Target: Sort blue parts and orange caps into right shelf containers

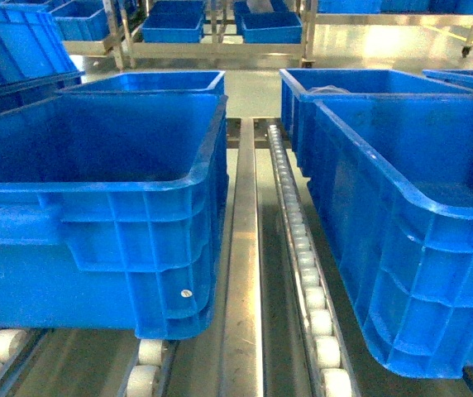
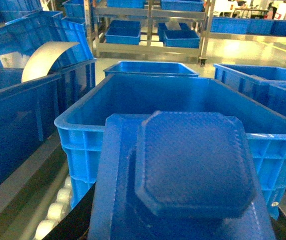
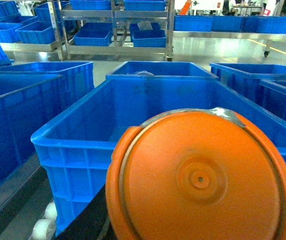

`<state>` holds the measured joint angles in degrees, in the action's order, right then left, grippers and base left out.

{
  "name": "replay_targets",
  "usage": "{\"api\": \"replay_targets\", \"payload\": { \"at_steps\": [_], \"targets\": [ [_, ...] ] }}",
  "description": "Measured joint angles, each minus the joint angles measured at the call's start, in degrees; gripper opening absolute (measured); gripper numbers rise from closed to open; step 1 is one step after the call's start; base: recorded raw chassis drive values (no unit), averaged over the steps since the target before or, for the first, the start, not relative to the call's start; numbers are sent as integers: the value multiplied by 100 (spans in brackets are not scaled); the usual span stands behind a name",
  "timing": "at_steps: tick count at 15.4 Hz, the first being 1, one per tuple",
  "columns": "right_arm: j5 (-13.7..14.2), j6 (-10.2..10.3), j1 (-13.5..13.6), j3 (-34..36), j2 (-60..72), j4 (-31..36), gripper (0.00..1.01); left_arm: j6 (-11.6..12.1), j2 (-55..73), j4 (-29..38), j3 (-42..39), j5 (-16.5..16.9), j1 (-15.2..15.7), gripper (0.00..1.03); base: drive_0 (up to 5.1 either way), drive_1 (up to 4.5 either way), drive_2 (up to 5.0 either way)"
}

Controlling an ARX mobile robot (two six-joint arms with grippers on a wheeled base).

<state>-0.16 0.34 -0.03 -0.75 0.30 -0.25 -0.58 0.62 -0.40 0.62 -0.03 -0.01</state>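
— Where do we stand with the two pieces?

— In the left wrist view a blue part fills the lower frame, right up against the lens, in front of the near bin. In the right wrist view an orange cap does the same, its flat round top facing us, before another bin. We judge that each arm is carrying its piece out toward a bin, which would explain why both sit so close to the cameras.

— And the pincers themselves?

— We can barely see them. Only bits of the dark fingers show in each wrist view; the part and the cap cover the rest. So we cannot tell how far the left or the right one is open, though each is holding its piece there.

— What does the head view give us?

— Two big bins, one on the left and one on the right, resting on the steel shelf, with a line of white rollers running between them. Neither arm shows there at all, so we cannot say how high the pieces are over the rims.

— Anything else we can't make out?

— The bin floors. The near walls hide most of them, so whether other parts already lie inside is unknown. We also cannot tell which bin is meant for which colour. A pale curved sheet sticks out of a bin at the far left; what it is we cannot say.
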Motion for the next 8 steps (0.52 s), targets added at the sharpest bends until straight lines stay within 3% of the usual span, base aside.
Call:
{"api": "replay_targets", "payload": {
  "at_steps": [1,2,3,5,6,8],
  "targets": [
    [-476,-26,-170,0,22,201,44,-70,-13,234,-9,-52,-50,42,0,0,0],
    [-1047,-35,-260,-11,236,697,44,-201,289,1388,-7,-258,-284,42,0,0,0],
    [-1246,-42,-249,-72,870,1259,44,-223,1198,2404,37,-195,-450,42,0,0,0],
    [-1486,11,-264,-474,2229,2332,44,-326,2750,3526,313,0,-345,42,0,0,0],
    [-1436,24,-214,-1003,3362,3215,44,-356,4013,4229,918,144,-299,42,0,0,0],
    [-1362,61,9,-2006,5117,3936,44,-442,5932,4944,2159,446,-240,42,0,0,0]
  ]
}}
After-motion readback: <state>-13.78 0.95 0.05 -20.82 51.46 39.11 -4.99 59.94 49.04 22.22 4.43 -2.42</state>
